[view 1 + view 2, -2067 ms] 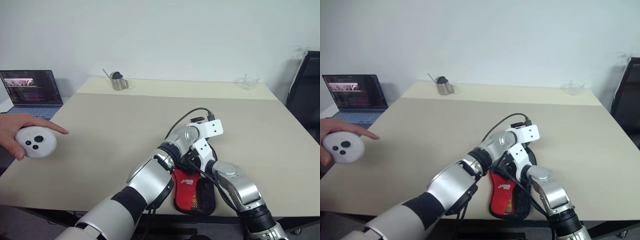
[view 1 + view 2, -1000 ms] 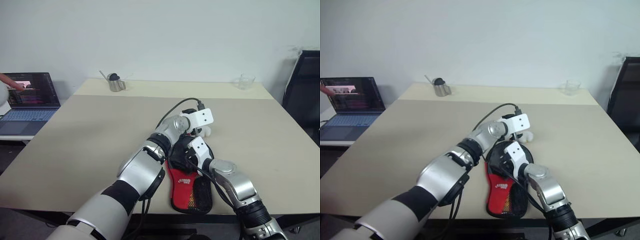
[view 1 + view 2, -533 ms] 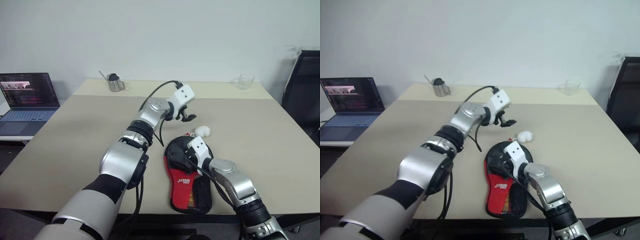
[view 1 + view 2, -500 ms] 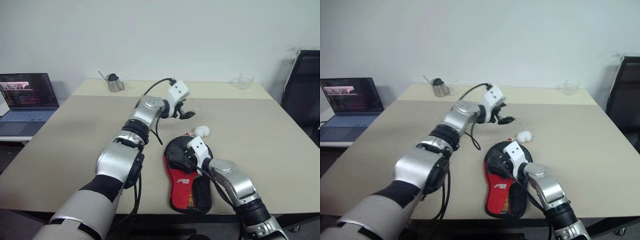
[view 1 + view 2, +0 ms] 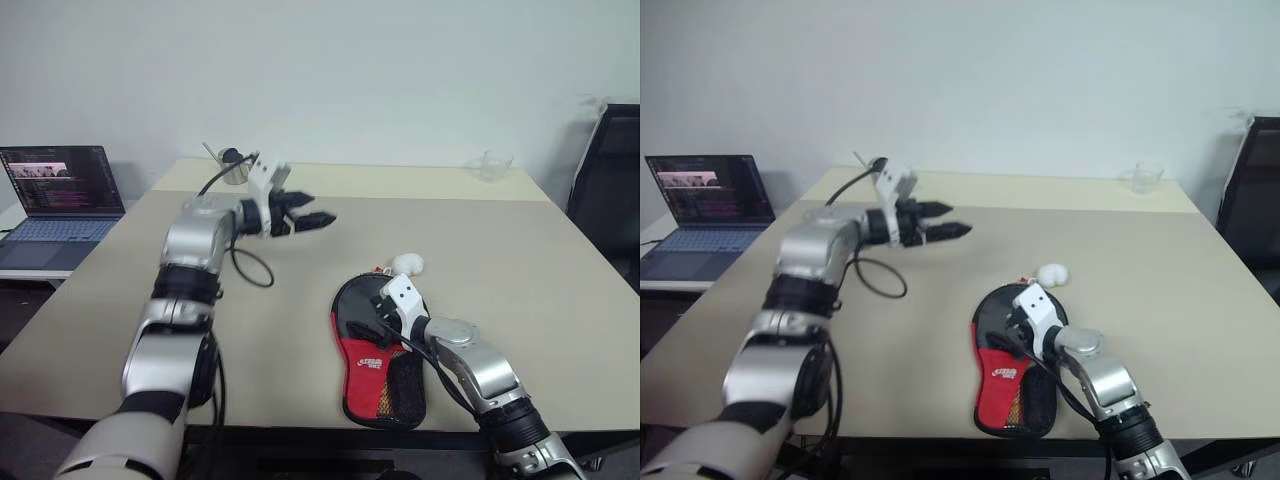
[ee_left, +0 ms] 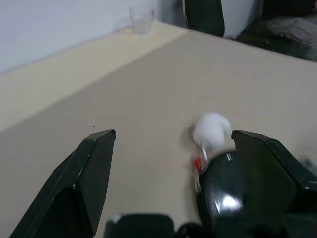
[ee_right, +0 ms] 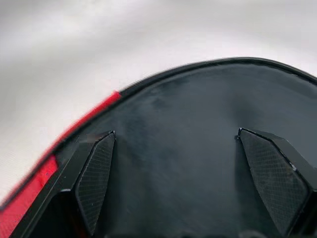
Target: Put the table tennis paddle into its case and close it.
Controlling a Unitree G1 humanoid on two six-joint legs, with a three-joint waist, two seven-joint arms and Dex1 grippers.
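The case (image 5: 372,352) is hovered over by the spread right gripper (image 7: 193,163), presumably for zipping, while the spread left gripper (image 5: 312,219) is held aside, empty.

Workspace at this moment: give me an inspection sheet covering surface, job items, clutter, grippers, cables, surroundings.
Surface: beige table, bare over most of its top.
Job's things: black and red case with a small white charm on a cord lies flat near the front edge; whether it is zipped cannot be told. Paddle: nothing seen outside the case.
Clutter: metal cup and clear glass at the far edge.
Grippers: left gripper open, empty, raised over the table left of the case; right gripper open, over the case's round end; contact unclear.
Cables: black cable loops along the left arm.
Surroundings: open laptop at left, dark chair at right, white wall.
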